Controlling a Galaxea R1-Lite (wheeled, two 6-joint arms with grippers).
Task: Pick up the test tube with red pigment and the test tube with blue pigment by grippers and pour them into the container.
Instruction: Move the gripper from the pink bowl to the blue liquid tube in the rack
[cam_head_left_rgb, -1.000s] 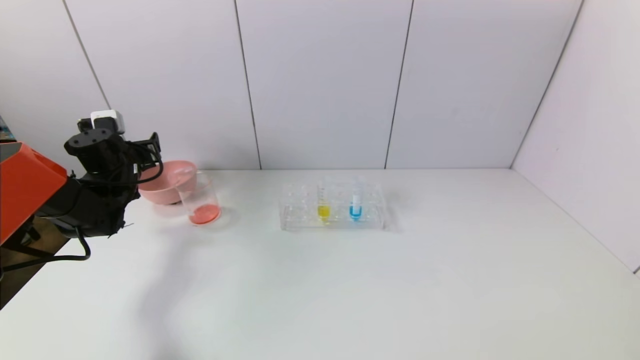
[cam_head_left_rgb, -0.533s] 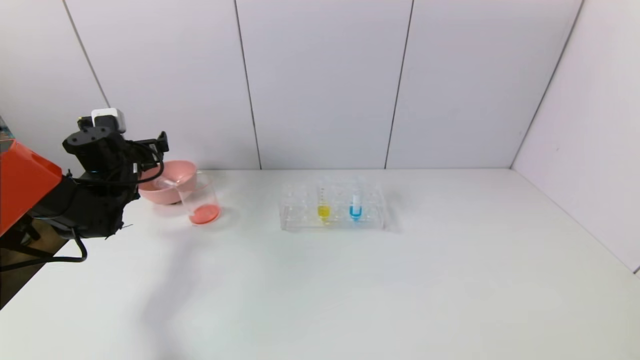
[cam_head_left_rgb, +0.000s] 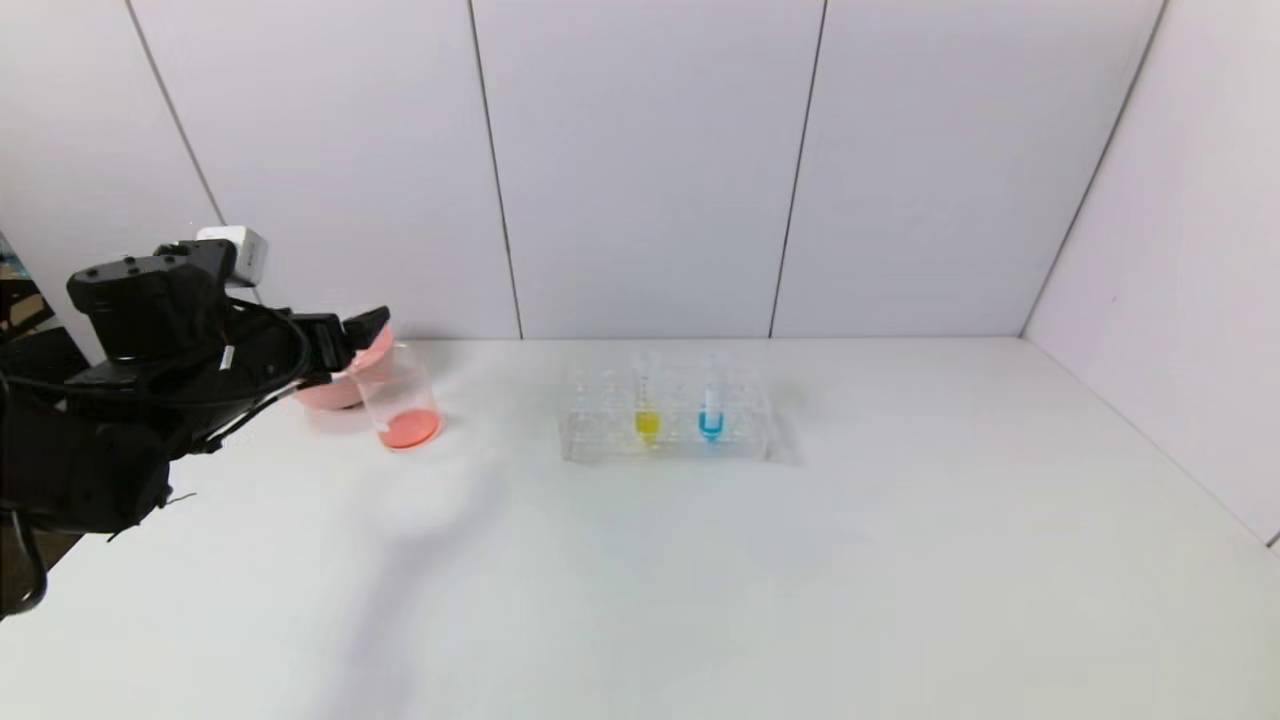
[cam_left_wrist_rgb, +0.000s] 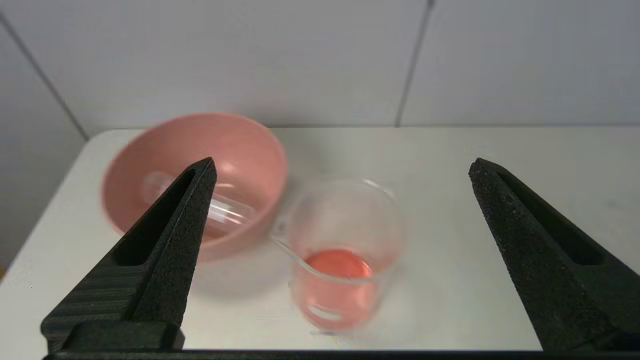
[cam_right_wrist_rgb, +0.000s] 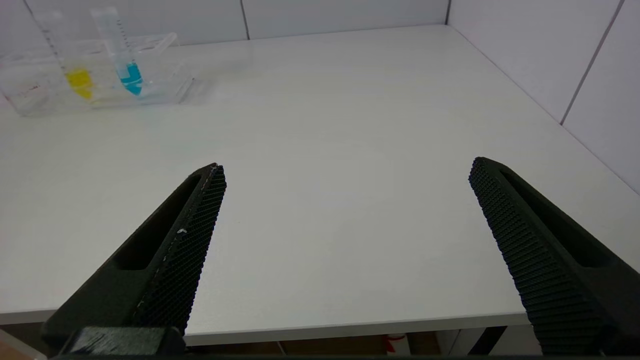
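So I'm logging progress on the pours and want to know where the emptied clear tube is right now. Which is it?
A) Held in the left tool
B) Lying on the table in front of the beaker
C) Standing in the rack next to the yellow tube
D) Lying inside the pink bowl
D: the left wrist view shows an empty clear tube lying inside the pink bowl, while the left tool is open and holds nothing.

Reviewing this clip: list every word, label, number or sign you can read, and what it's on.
No legible text in any view.
Tube with yellow liquid and test tube with blue pigment: graduation marks, too small to read.
Tube rack: faint reddish mark, unreadable.
Container, pink bowl: no markings.
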